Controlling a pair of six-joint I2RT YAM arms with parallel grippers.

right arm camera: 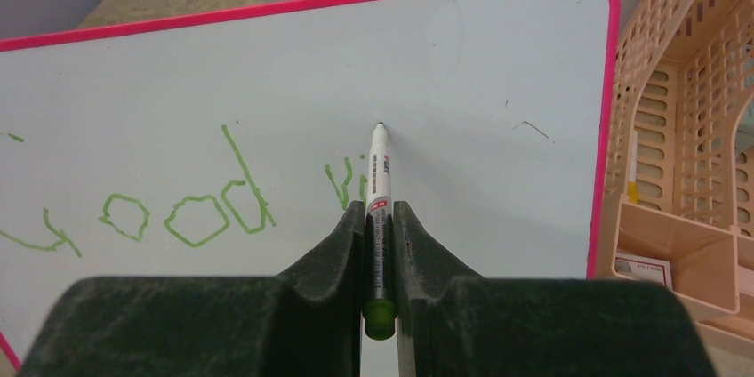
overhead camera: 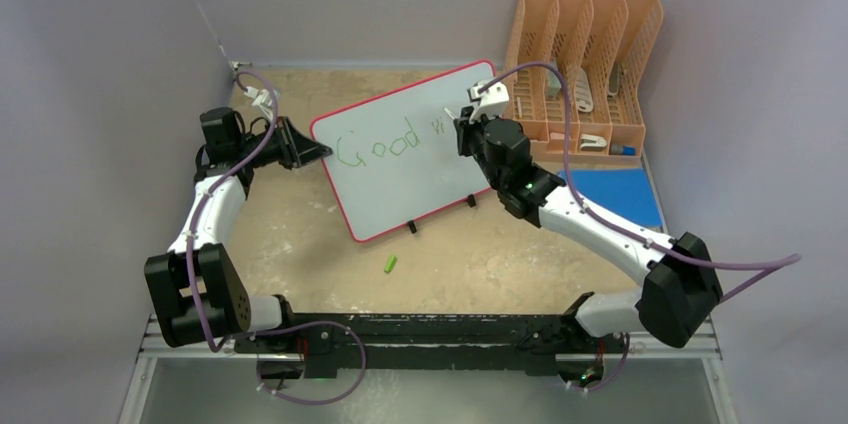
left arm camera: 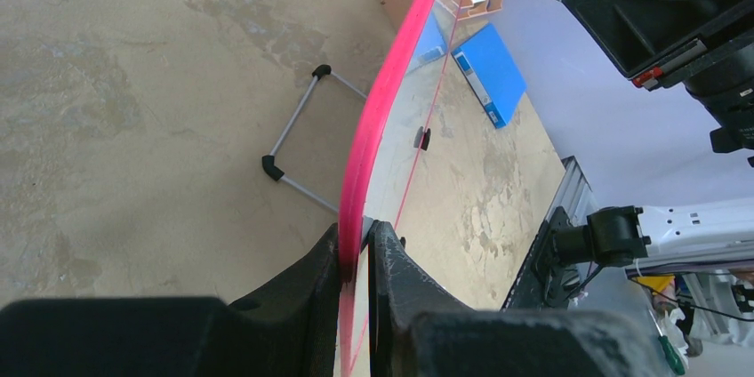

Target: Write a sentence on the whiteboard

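The whiteboard [overhead camera: 400,194], pale with a red rim, stands tilted in the middle of the table. My left gripper [overhead camera: 318,152] is shut on its left edge; the left wrist view shows the rim [left arm camera: 384,92] pinched between the jaws of the left gripper [left arm camera: 356,233]. My right gripper [overhead camera: 462,129] is shut on a white marker [right arm camera: 378,172] with a green end, its tip at the board [right arm camera: 498,66]. The sentence [right arm camera: 178,212] in green reads "Good" plus a small "vi" just left of the marker. The same letters [overhead camera: 380,147] show in the top view.
An orange slotted organizer [overhead camera: 585,54] stands to the right of the board, close to my right wrist. A flat blue rectangle [overhead camera: 620,194] lies at the right. A small green cap [overhead camera: 390,264] lies on the table in front of the board. A wire stand [left arm camera: 298,124] props the board's back.
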